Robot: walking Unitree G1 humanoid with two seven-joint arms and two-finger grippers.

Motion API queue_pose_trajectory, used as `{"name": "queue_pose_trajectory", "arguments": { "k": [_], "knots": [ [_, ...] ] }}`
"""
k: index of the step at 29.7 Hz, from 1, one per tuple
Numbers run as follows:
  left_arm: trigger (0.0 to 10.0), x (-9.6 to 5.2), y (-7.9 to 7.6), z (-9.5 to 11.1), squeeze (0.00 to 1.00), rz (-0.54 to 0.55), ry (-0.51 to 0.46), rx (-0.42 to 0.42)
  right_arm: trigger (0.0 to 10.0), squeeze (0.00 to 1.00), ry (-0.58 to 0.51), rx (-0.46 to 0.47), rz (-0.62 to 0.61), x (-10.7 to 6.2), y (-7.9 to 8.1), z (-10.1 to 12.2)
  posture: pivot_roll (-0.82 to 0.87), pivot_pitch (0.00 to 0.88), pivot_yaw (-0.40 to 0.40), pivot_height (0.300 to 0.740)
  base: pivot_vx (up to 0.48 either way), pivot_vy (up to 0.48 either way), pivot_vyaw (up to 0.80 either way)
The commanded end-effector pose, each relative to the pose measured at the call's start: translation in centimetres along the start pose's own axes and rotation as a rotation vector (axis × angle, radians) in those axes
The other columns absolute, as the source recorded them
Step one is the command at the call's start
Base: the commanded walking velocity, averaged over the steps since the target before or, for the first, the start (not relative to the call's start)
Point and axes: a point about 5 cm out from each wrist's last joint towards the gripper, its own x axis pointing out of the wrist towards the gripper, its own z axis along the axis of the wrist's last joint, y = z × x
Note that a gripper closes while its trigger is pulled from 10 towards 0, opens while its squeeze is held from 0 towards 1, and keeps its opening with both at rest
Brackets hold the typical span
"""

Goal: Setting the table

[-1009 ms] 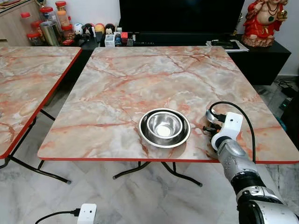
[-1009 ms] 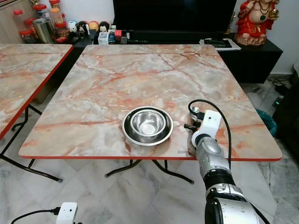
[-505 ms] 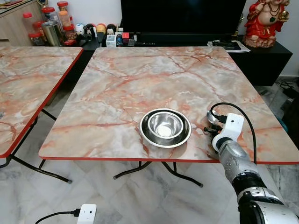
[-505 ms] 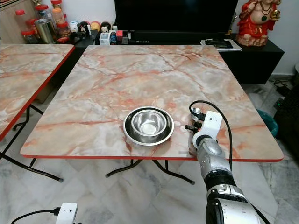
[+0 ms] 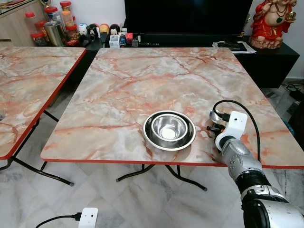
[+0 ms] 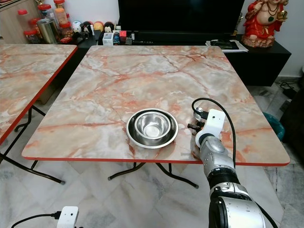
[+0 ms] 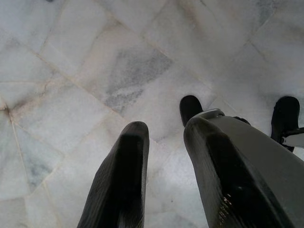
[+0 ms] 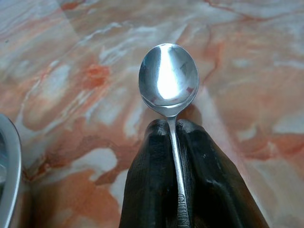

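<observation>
Now, table (image 5: 142,80): marble-patterned top with a red rim, set before a dark TV unit; a second table (image 5: 28,85) of the same kind stands apart at the left edge of the view.
TV unit (image 5: 266,57): black, along the table's far edge, carrying a red-and-gold figurine (image 5: 277,21) at its right end and small jars and toys at its left.
Floor (image 7: 85,71): pale marble tiles under the table and below the left gripper.
Right arm (image 5: 247,175): silver, reaching up over the table's near edge close to the near right corner, a black cable looping over the wrist.
Plate (image 5: 169,130): steel, near the middle of the table's near edge, a little in from the rim.
Bowl (image 5: 168,127): steel, nested inside the plate.
Left gripper (image 7: 164,130): hangs over the floor, its two black fingers (image 7: 123,180) a narrow gap apart, nothing between them.
Right gripper (image 8: 172,126): over the table just right of the plate, jaws pinched tight on the spoon handle.
Spoon (image 8: 168,80): steel, bowl sticking out past the fingertips above the marble top; whether it touches the top cannot be told.
</observation>
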Motion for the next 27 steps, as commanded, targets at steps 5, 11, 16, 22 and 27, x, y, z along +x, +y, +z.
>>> {"name": "queue_pose_trajectory", "arguments": {
  "k": [5,11,16,22,27],
  "knots": [
    [10.0,0.0,0.0,-0.1,0.0,0.005,0.008,-0.001,10.0,0.0,0.023,0.019,-0.009,0.1,0.2,-0.2,0.02,0.0,0.005,0.736,0.0,0.0,0.0],
    [10.0,0.0,0.0,-0.1,0.0,0.006,0.01,0.003,10.0,0.0,0.031,0.023,-0.011,0.2,0.3,-0.4,0.03,0.002,0.004,0.736,0.0,0.0,0.0],
    [10.0,0.0,0.2,0.0,0.0,0.011,0.008,0.009,10.0,0.0,0.022,0.029,-0.007,0.2,0.4,-0.3,0.03,0.024,0.002,0.736,0.0,0.0,0.0],
    [10.0,0.0,0.3,-0.1,0.0,0.015,0.01,0.007,10.0,0.0,0.011,0.031,-0.008,0.2,0.2,-0.1,0.03,0.043,-0.009,0.736,0.0,0.0,0.0],
    [10.0,-0.1,0.4,-0.2,0.0,0.018,0.013,0.004,10.0,0.0,-0.007,0.03,-0.004,0.2,0.2,0.6,0.02,0.072,-0.031,0.736,0.0,0.0,0.0]
  ]
}}
